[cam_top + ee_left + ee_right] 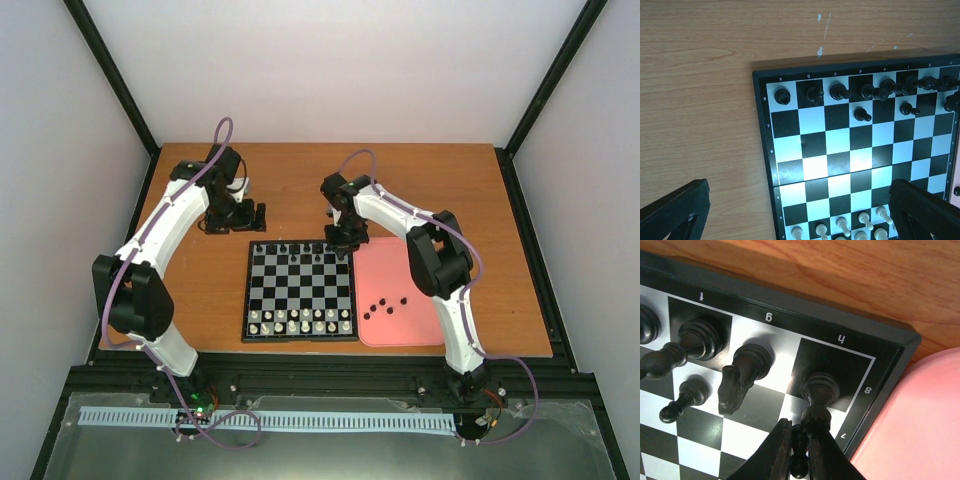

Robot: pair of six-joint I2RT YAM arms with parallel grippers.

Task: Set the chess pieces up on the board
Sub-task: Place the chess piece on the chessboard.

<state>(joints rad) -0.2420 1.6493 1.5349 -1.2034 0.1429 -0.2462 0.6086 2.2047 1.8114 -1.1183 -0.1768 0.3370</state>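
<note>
The brown wooden surface [215, 300] carried the small black-and-grey chequered board [299, 292], with a pink rounded tray [400, 320] just beside it. Over the board's far right corner, the right claw [799, 432] pinched a tiny black pawn [799, 465]. The left claw [797, 192] hung spread wide.

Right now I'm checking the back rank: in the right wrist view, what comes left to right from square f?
Black piece on f → knight on g → rook on h → board border → pink tray. The right claw holds a pawn overlapping the rook, so omitted.
</note>
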